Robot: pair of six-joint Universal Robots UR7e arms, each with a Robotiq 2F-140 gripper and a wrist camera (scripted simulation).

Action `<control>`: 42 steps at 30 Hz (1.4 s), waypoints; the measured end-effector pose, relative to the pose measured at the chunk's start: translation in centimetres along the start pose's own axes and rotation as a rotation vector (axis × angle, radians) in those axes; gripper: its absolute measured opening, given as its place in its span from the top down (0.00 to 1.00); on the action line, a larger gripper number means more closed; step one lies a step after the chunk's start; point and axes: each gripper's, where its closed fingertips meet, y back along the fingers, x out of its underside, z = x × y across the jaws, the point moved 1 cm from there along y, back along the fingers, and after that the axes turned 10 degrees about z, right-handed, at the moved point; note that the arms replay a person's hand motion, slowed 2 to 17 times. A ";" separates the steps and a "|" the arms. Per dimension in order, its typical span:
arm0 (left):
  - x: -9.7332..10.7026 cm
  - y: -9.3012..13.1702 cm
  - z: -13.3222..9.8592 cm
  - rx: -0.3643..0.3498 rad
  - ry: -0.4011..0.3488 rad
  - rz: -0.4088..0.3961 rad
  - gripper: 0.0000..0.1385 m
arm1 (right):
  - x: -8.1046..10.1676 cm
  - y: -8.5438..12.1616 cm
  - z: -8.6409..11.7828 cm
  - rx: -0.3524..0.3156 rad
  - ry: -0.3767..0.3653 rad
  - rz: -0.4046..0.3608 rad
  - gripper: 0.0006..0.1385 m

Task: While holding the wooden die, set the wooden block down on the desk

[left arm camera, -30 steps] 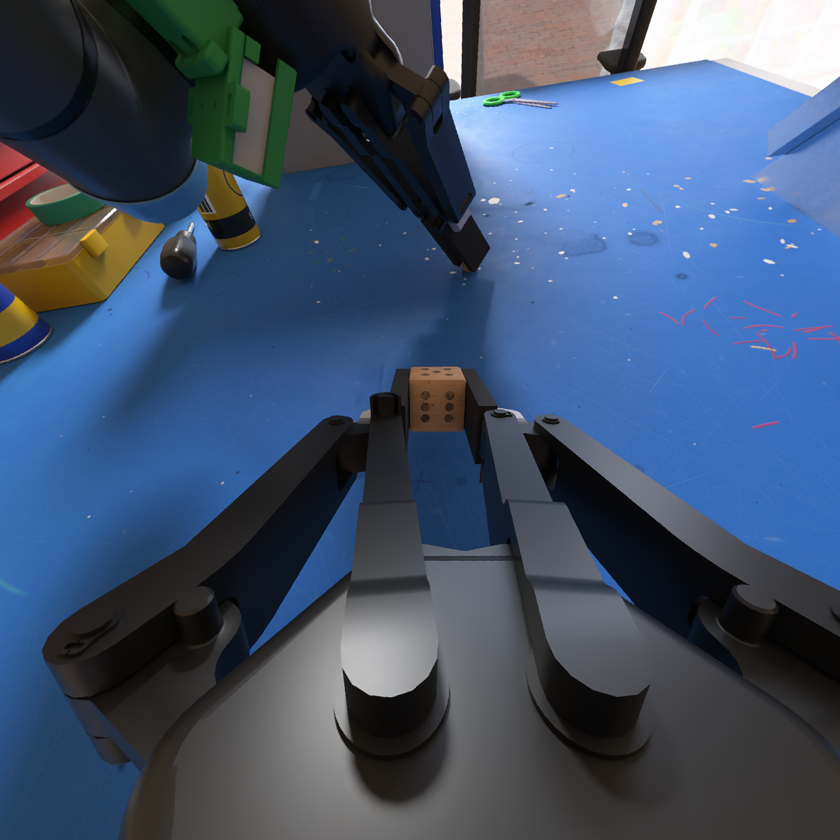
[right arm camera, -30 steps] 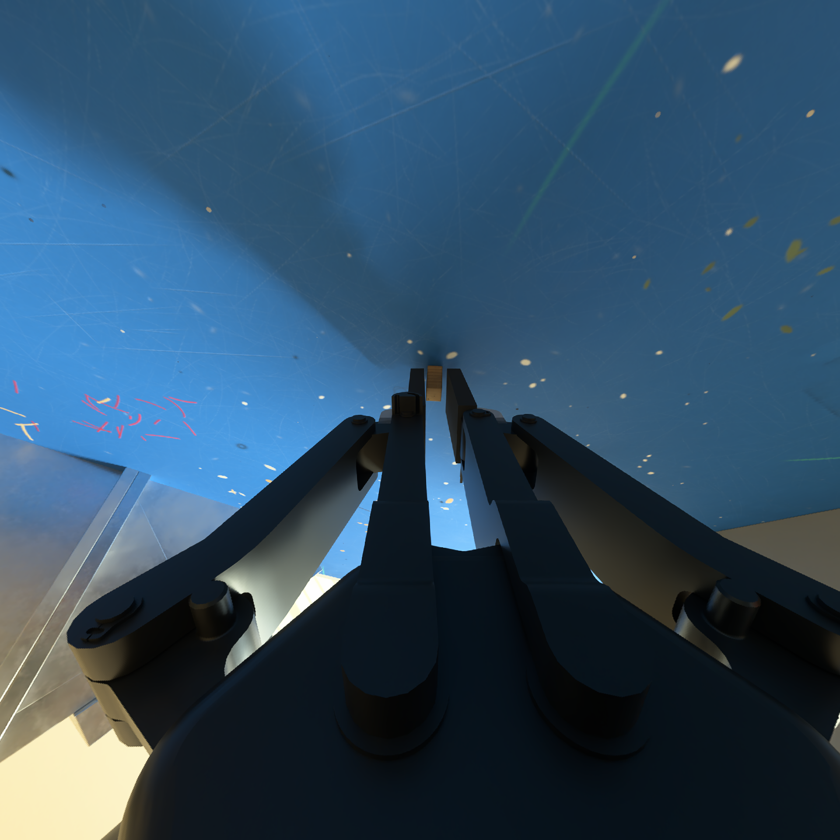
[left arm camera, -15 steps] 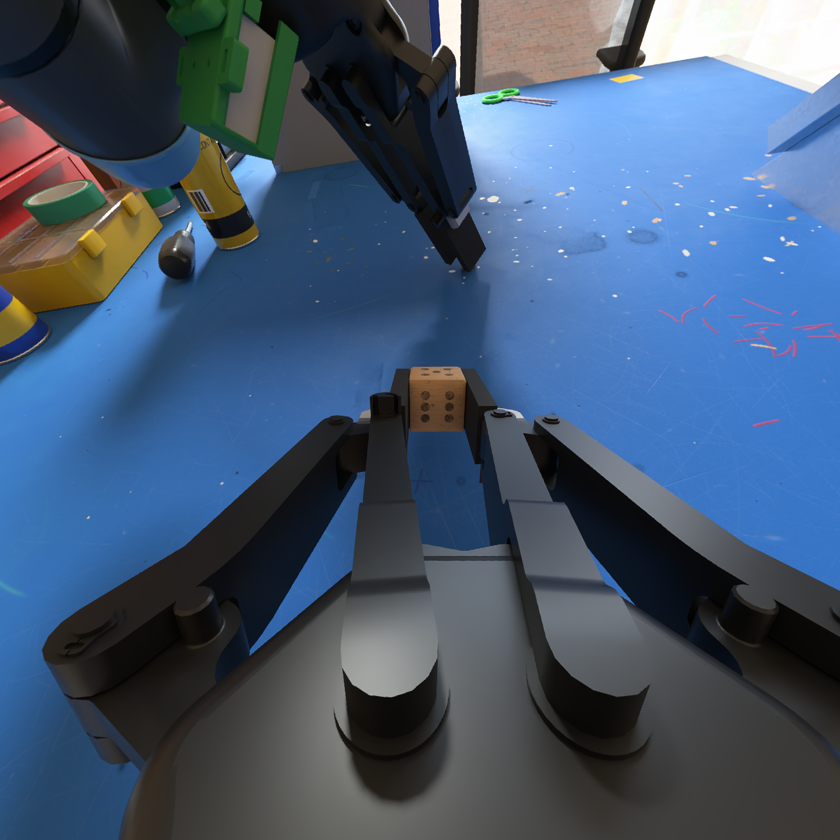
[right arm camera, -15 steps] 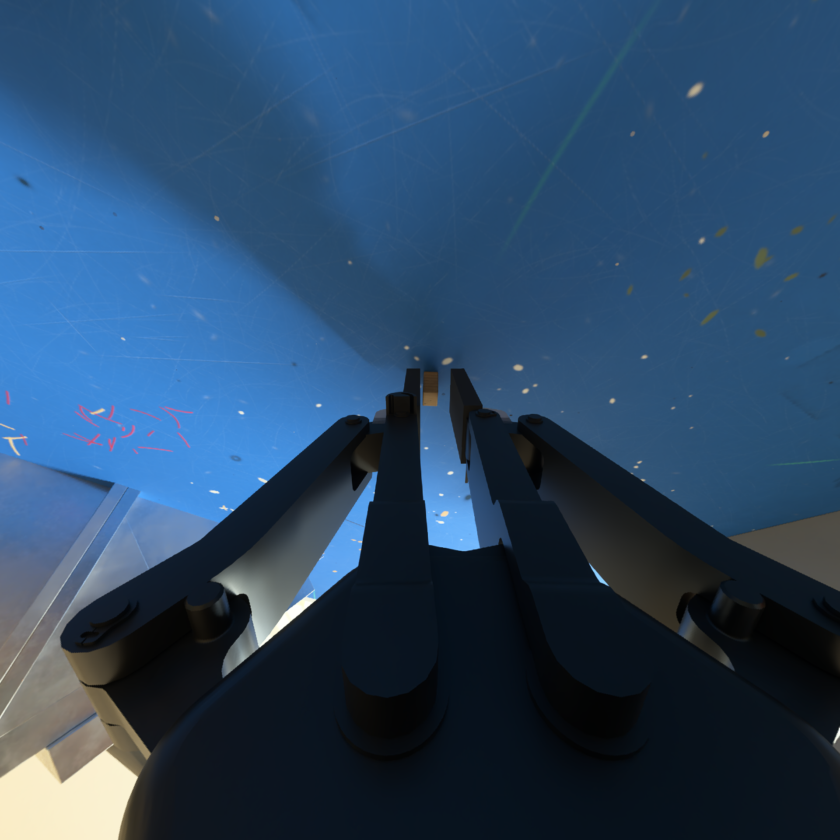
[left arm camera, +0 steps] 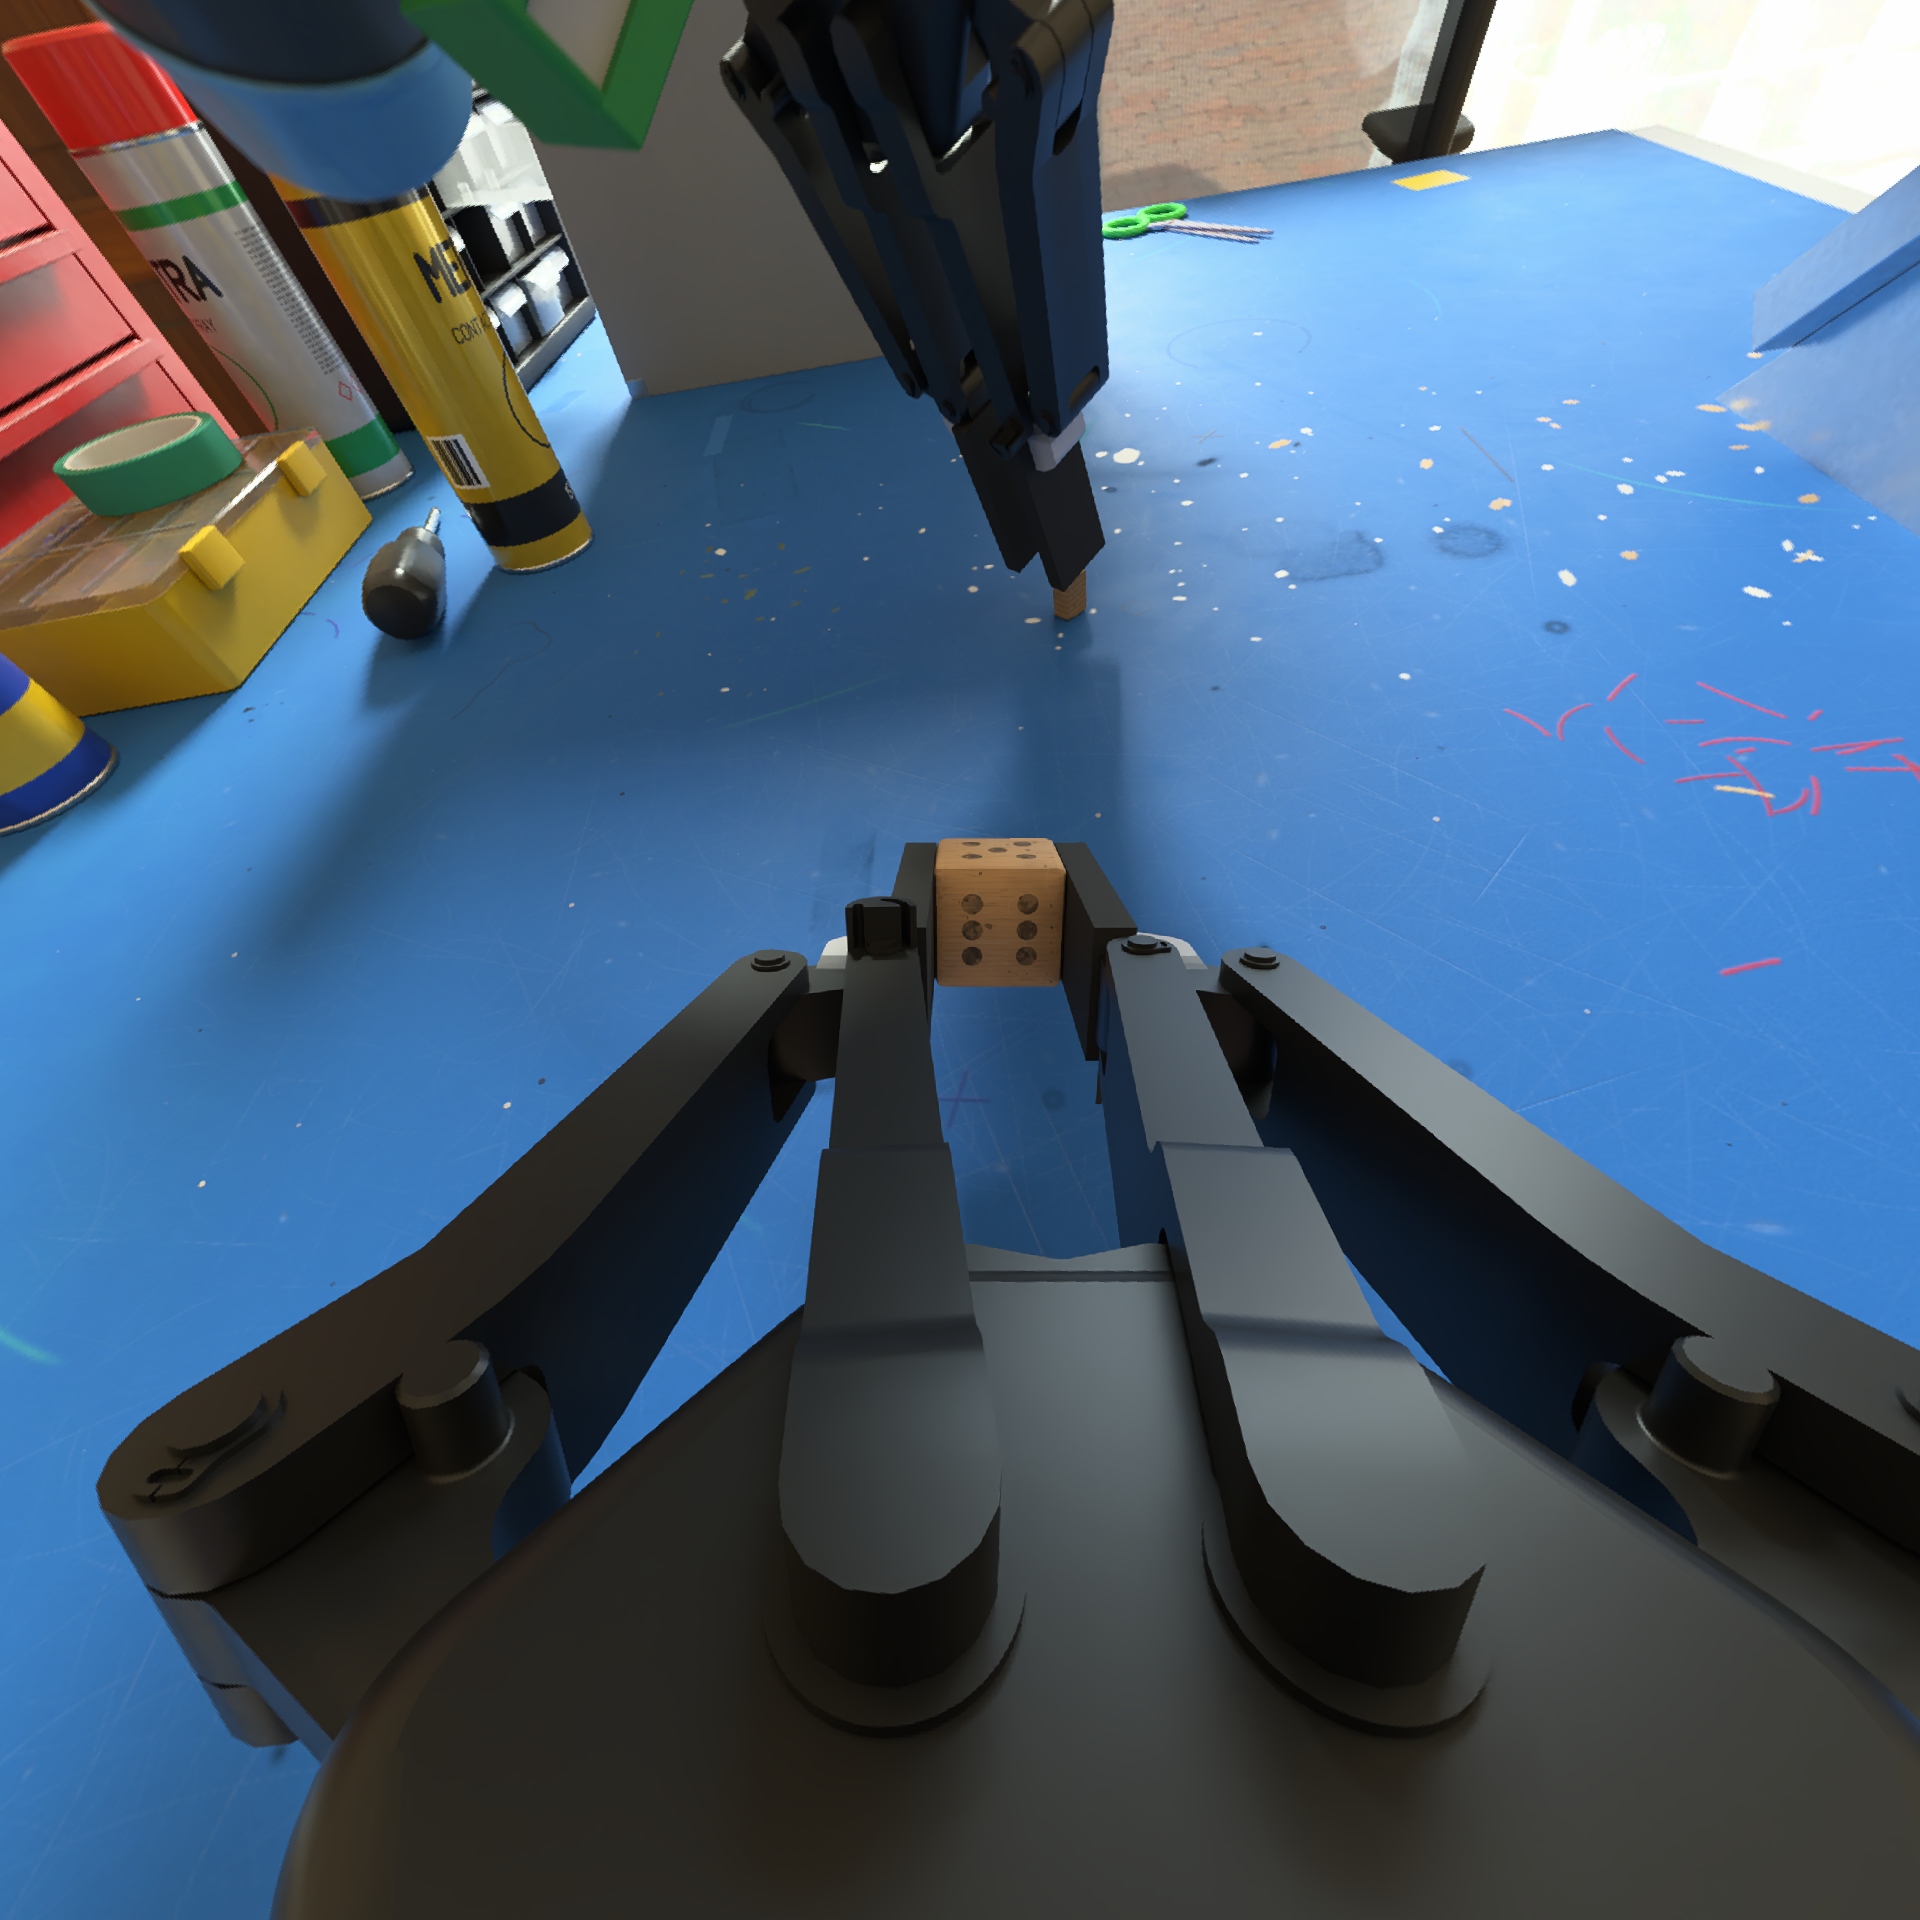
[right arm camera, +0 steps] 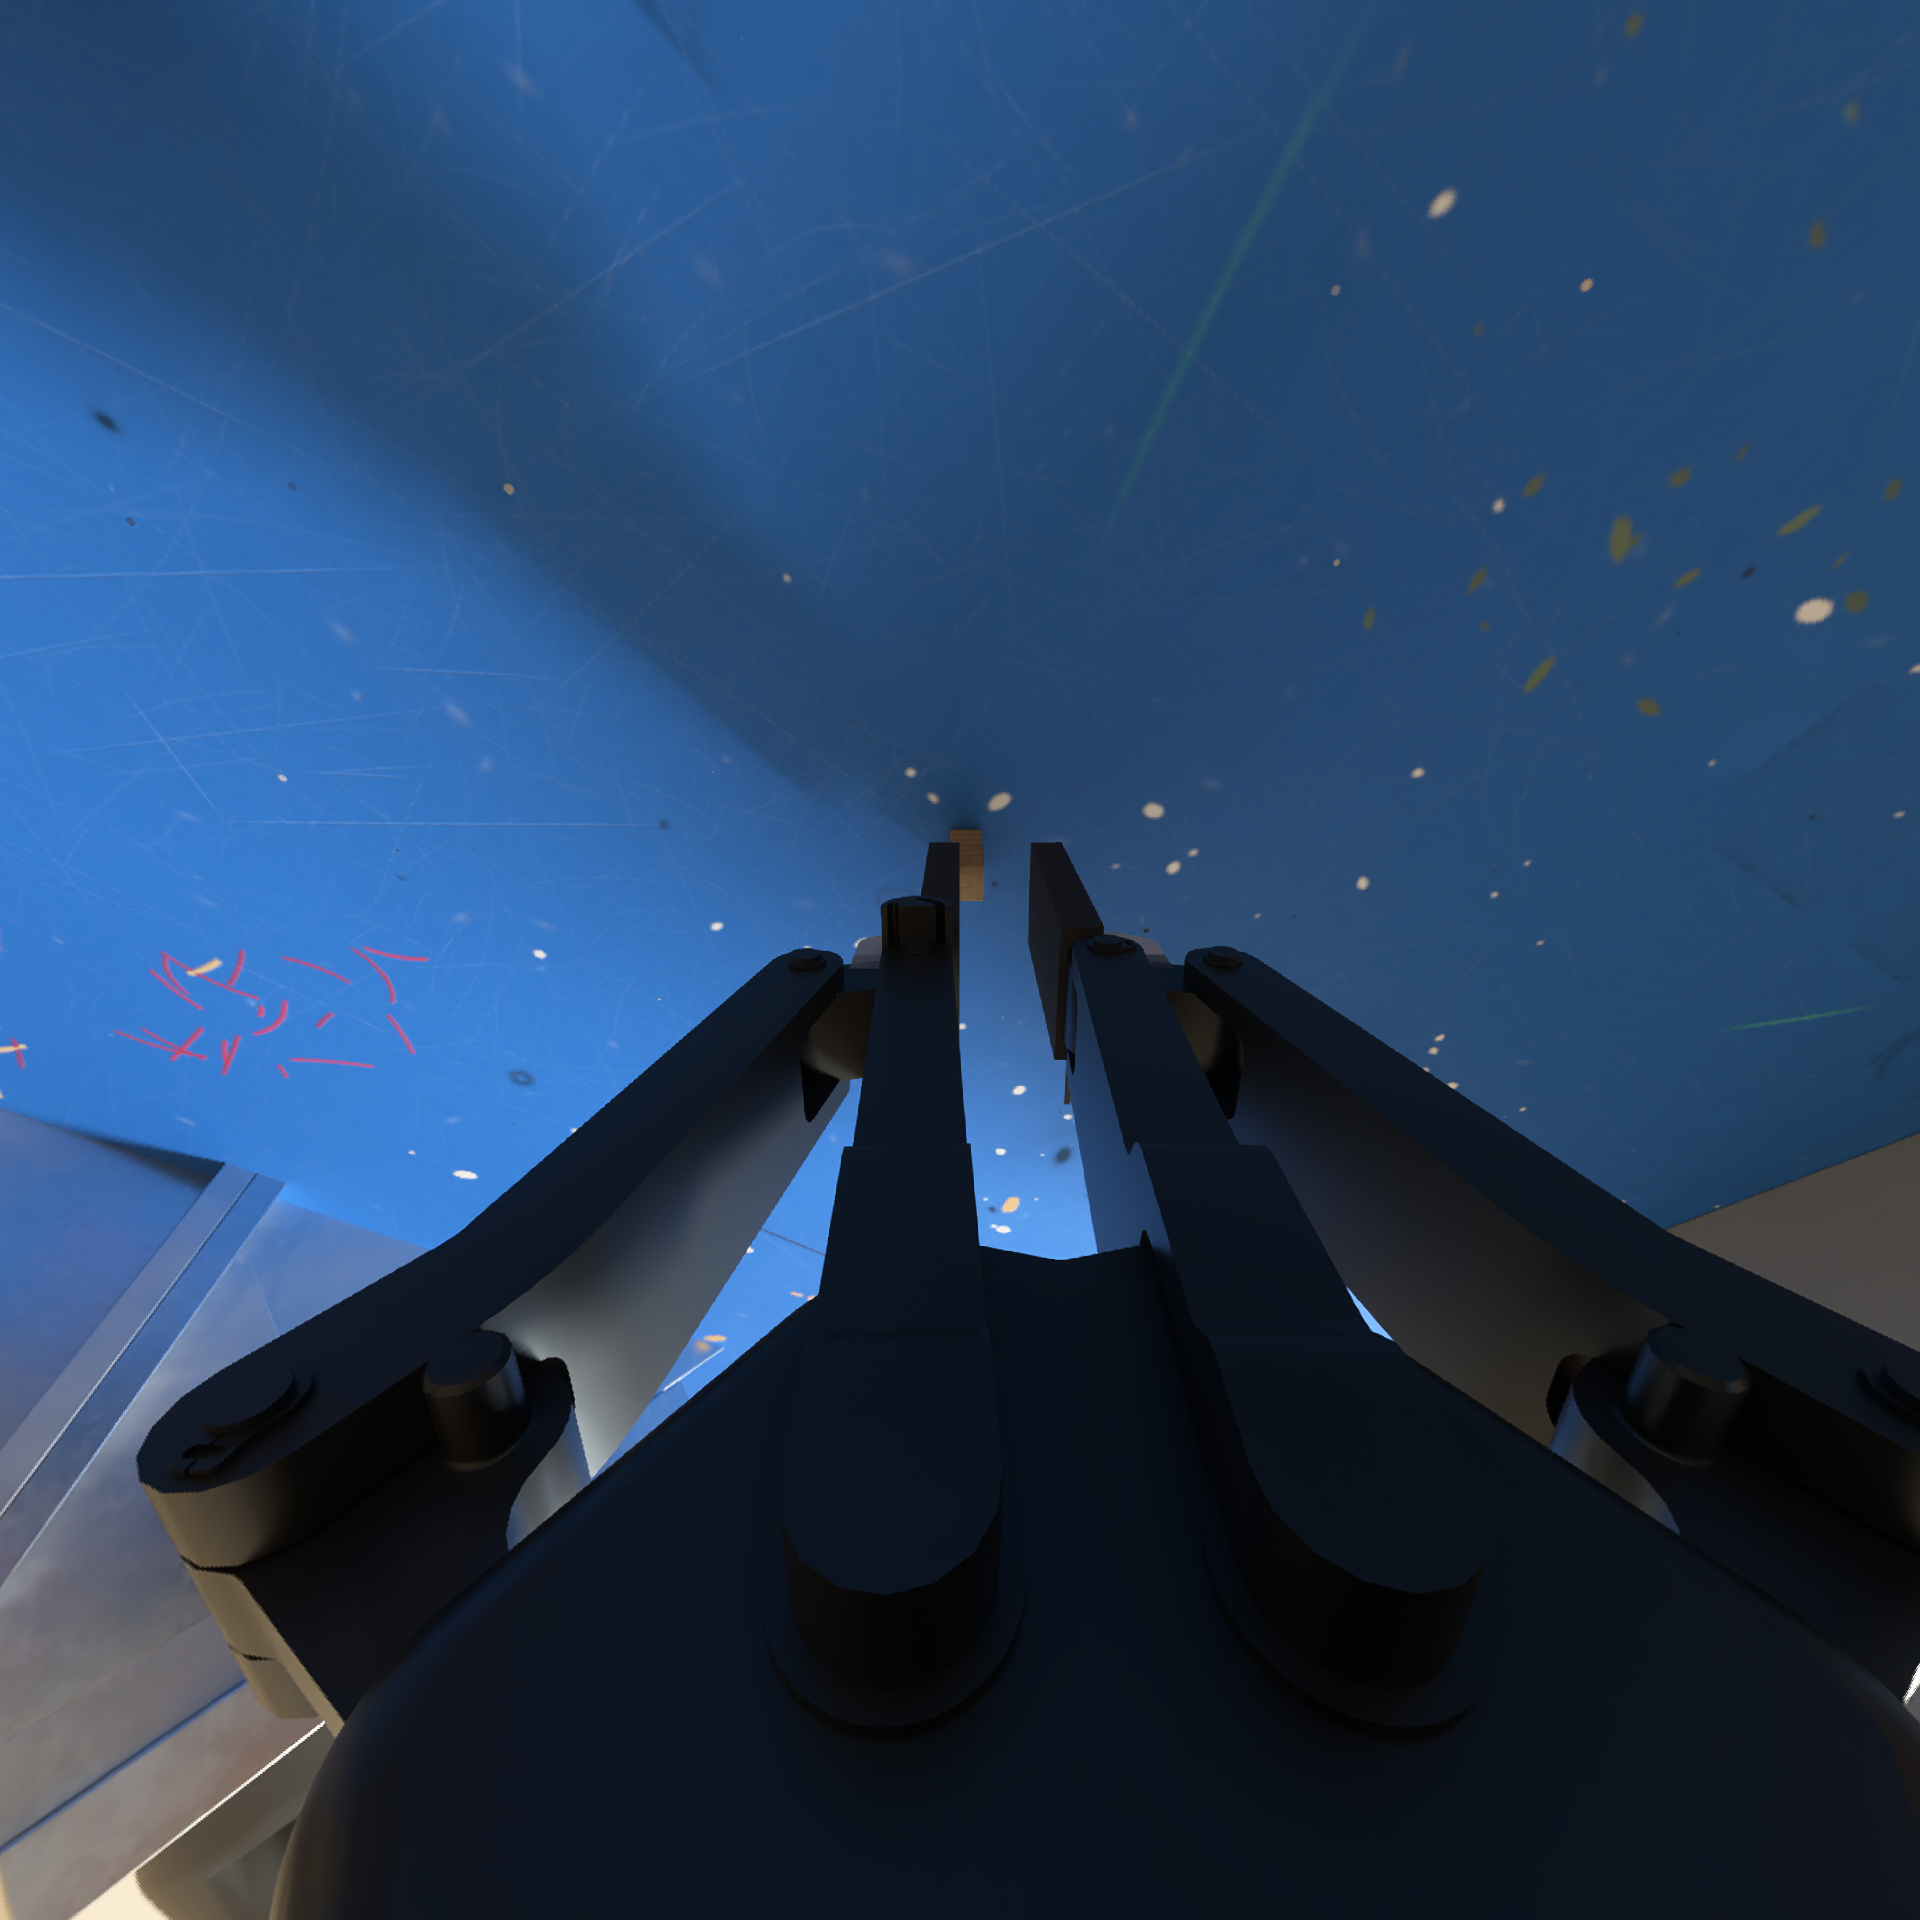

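Note:
My left gripper is shut on the wooden die and holds it above the blue desk. In the left wrist view my right gripper points down at the desk farther back. The small wooden block stands on the desk just under its fingertips. In the right wrist view the right gripper has its jaws slightly apart. There the block sits against the left finger, with a gap to the right finger.
At the back left stand a yellow spray can, a silver and red can, a yellow case with green tape on it, and a dark knobbed tool. Green scissors lie far back. A slanted blue panel is at the right.
The right gripper's jaws have parted and it has swung more upright and lifted a little, so the block now shows below its tips. The left gripper and die have not moved.

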 end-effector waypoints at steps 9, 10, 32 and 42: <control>0.0 0.0 0.0 0.001 0.001 -0.003 0.78 | 0.5 0.9 -0.4 0.026 -0.041 -0.188 0.87; 0.0 0.0 0.0 0.001 0.001 -0.004 0.78 | 0.6 1.0 -0.5 0.031 -0.046 -0.213 0.87; -0.2 0.2 0.1 0.008 0.009 -0.024 0.78 | 2.4 1.4 -0.3 0.118 -0.105 -0.784 0.87; -0.3 0.2 0.2 0.007 0.017 -0.030 0.78 | 3.2 1.0 0.3 0.160 -0.143 -0.973 0.87</control>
